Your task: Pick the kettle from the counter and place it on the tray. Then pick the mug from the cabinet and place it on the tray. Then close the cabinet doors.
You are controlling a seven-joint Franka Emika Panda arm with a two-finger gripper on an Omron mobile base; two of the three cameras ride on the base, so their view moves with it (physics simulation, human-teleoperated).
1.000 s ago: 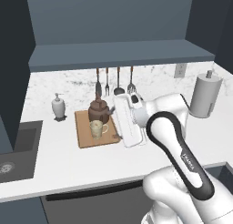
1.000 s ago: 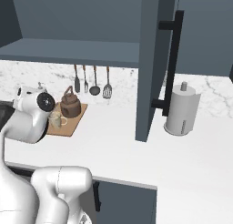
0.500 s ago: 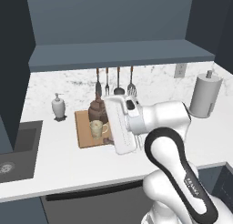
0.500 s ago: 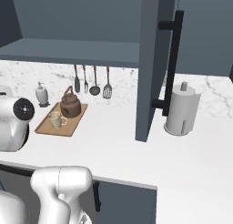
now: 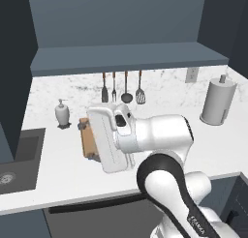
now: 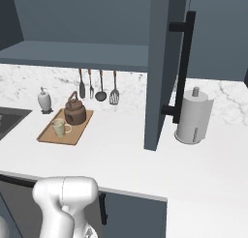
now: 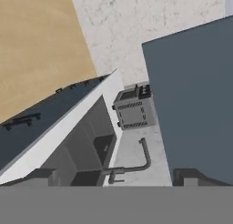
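Note:
In the right base view the brown kettle (image 6: 74, 111) and the beige mug (image 6: 59, 128) stand together on the wooden tray (image 6: 68, 135), which lies on the white counter (image 6: 121, 150). The cabinet's right door (image 6: 162, 67) stands open, its black bar handle (image 6: 184, 63) facing out, and the shelf (image 6: 87, 55) is bare. From the left base view my white hand (image 5: 109, 135) covers most of the tray (image 5: 86, 140), hiding kettle and mug. My gripper (image 7: 116, 178) is open, its fingertips (image 7: 43, 175) wide apart with nothing between them. It looks over the sink toward a blue-grey door panel (image 7: 191, 91).
A white soap dispenser (image 6: 44, 100) stands left of the tray, and utensils (image 6: 99, 84) hang on the wall behind it. A paper towel roll (image 6: 193, 117) is beyond the open door. The hand view holds the dark sink (image 5: 14, 159), its faucet (image 7: 136, 161) and a toaster (image 7: 133, 110).
My arm has swung left, and the hand has moved across the front of the tray and out of the right base view. Kettle and mug have stayed on the tray.

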